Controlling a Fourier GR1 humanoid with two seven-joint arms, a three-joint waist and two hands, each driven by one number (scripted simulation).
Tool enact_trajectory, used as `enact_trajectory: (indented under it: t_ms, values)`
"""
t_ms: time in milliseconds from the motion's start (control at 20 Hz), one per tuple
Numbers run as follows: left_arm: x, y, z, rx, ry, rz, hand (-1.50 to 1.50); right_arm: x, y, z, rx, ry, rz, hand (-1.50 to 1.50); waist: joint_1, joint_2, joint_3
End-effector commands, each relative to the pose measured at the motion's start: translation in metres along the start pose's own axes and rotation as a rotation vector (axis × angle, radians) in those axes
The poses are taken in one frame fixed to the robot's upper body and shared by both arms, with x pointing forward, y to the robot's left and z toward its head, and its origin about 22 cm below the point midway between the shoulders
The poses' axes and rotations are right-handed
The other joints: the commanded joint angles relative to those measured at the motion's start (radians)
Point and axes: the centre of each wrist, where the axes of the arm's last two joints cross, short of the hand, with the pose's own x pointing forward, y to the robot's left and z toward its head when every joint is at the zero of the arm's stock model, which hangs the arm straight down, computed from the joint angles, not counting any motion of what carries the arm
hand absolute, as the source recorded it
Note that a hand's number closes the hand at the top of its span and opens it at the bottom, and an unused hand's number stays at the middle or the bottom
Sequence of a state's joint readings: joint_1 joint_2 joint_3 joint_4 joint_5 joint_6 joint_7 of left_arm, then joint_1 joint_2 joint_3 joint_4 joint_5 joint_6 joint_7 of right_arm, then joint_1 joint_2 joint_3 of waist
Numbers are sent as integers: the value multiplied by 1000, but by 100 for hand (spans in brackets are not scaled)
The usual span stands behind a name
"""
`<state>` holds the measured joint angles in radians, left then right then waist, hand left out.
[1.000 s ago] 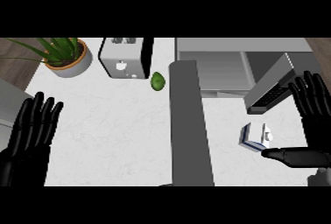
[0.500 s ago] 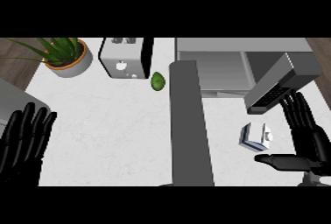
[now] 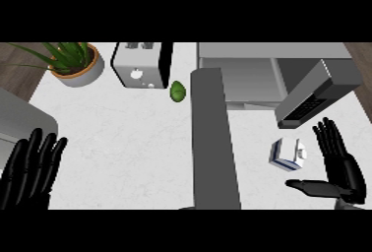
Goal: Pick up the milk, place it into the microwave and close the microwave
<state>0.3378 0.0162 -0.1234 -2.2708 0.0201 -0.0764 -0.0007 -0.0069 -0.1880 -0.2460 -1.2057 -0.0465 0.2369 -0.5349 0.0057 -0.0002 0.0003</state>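
Task status: no step is complete. The small white milk carton with blue trim [image 3: 288,154] stands on the white speckled counter [image 3: 123,142], in front of the grey microwave [image 3: 251,74] and outside its cavity. The microwave's door [image 3: 316,96] stands open, swung out on the left.

The right hand [image 3: 338,170] is just beside the carton, on its right. The fingers are straight and spread, the thumb extended toward the carton; no contact is visible, though the gap at the thumb is hard to judge.

The left hand [image 3: 30,170] rests at the lower left, fingers straight and slightly apart, holding nothing.

Remaining steps: grasp the carton, lift it, place it inside the cavity, then swing the door closed.
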Motion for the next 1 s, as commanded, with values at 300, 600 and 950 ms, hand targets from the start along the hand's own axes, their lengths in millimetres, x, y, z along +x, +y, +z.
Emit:
enact_trajectory:
  t_ms: [300,600,950]
  values:
    - [2,-20,9,0,-11,-4,-150,-57,-10,9,-20,37,-55,-150,4,1,0]
    - [-7,-1,4,9,-13,-20,-150,-82,-7,9,-22,27,-63,-150,9,4,1]
    - [-1,-19,8,-20,-8,-12,-150,-92,-8,21,3,47,-46,-150,16,6,3]
